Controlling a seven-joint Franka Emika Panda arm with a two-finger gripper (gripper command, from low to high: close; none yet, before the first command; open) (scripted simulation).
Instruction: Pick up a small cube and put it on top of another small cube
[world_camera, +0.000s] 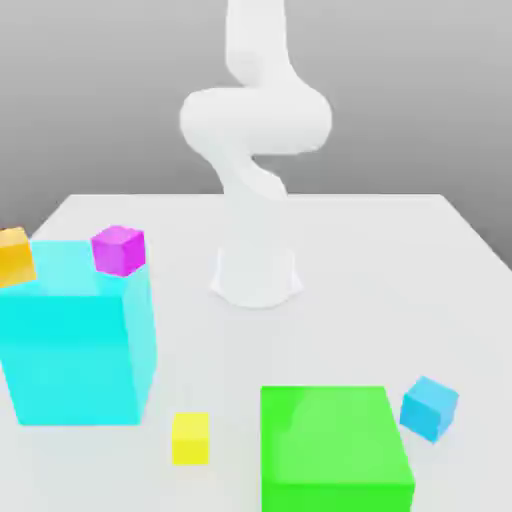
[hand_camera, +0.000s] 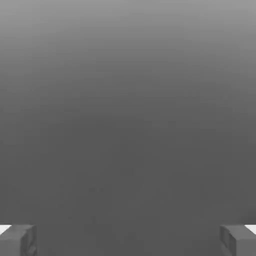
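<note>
A small sky-blue cube (world_camera: 430, 407) rests on the white table near the front of the exterior view's right, just beside the big green block (world_camera: 335, 450). A small yellow cube (world_camera: 190, 438) lies at the front, between the green block and the large cyan block (world_camera: 78, 335). In the hand view my gripper (hand_camera: 128, 242) is open: its two grey fingertips (hand_camera: 17, 241) stand far apart, with nothing between them and plain grey beyond. The white arm (world_camera: 255, 130) rises from its base at the table's middle and runs out of the top of the picture.
A small magenta cube (world_camera: 118, 250) and a small orange cube (world_camera: 14, 256) stand on top of the cyan block at the exterior view's left. The arm's round base (world_camera: 256, 280) stands mid-table. The table (world_camera: 400, 260) is bare at the back right.
</note>
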